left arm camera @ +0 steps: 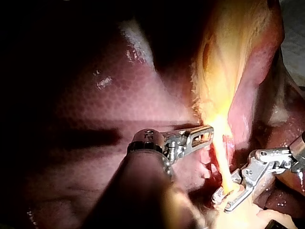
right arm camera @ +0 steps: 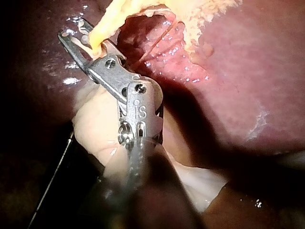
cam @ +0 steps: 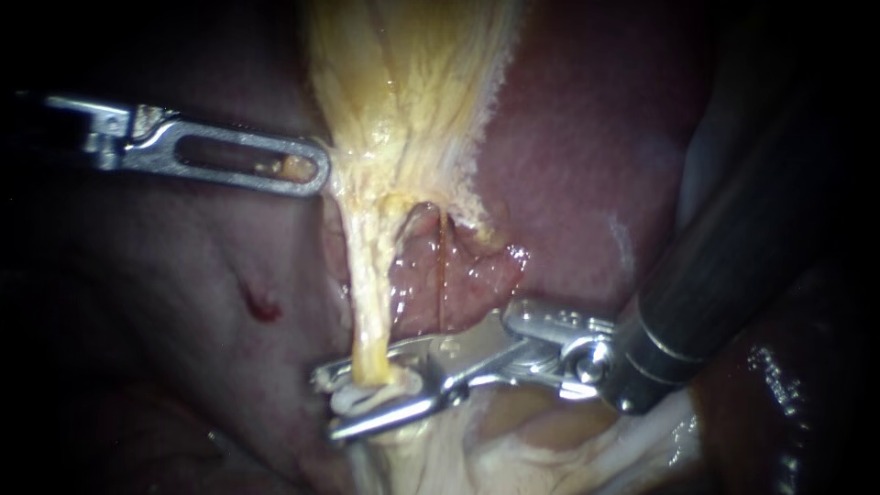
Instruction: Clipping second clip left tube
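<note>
Centre bright, edges black; glare on wet liver [cam: 587,137]; tube [left arm camera: 221,143] blown out in left wrist view

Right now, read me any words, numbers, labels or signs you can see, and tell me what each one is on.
On the right instrument, on the metal joint behind its jaws: the letters "IS".
On the left instrument: no writing shows.
On the liver and the tube: no labels or signs.
Nothing else in the three views carries text.
</note>
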{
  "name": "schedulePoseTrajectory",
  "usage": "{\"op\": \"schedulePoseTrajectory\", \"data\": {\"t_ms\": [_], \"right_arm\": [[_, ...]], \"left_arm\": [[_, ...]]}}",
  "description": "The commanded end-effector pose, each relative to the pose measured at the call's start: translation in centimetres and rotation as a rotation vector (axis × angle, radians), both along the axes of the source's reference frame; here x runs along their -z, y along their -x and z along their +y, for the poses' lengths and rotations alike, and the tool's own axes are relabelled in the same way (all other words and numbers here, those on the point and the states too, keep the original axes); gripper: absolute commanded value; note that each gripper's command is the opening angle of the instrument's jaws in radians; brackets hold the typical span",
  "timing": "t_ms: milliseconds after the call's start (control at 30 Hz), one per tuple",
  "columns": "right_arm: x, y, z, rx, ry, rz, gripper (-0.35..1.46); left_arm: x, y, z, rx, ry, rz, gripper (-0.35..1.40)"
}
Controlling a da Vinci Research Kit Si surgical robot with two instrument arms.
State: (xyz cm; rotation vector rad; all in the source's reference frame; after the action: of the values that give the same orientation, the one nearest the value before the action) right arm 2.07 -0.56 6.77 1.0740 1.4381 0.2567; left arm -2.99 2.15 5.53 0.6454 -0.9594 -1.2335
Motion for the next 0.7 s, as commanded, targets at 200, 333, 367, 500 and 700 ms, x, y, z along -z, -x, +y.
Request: {"op": "schedulePoseTrajectory", "data": {"t_ms": [200, 333, 367, 500, 700], "right_arm": [[-0.04, 0.02, 0.02, -0.01, -0.004, -0.01, -0.35], [-0.04, 0.02, 0.03, -0.006, -0.025, -0.02, -0.35], [-0.05, 0.03, 0.03, -0.014, -0.024, -0.025, -0.35], [-0.06, 0.03, 0.02, -0.002, -0.013, -0.043, -0.35], [-0.06, 0.04, 0.02, 0.001, -0.011, -0.048, -0.35]], "left_arm": [[0.0, 0.0, 0.0, 0.0, 0.0, 0.0, -0.35], [0.0, 0.0, 0.0, 0.0, 0.0, 0.0, -0.35], [0.0, 0.0, 0.0, 0.0, 0.0, 0.0, -0.35], [0.0, 0.0, 0.0, 0.0, 0.0, 0.0, -0.35], [0.0, 0.0, 0.0, 0.0, 0.0, 0.0, -0.35]]}}
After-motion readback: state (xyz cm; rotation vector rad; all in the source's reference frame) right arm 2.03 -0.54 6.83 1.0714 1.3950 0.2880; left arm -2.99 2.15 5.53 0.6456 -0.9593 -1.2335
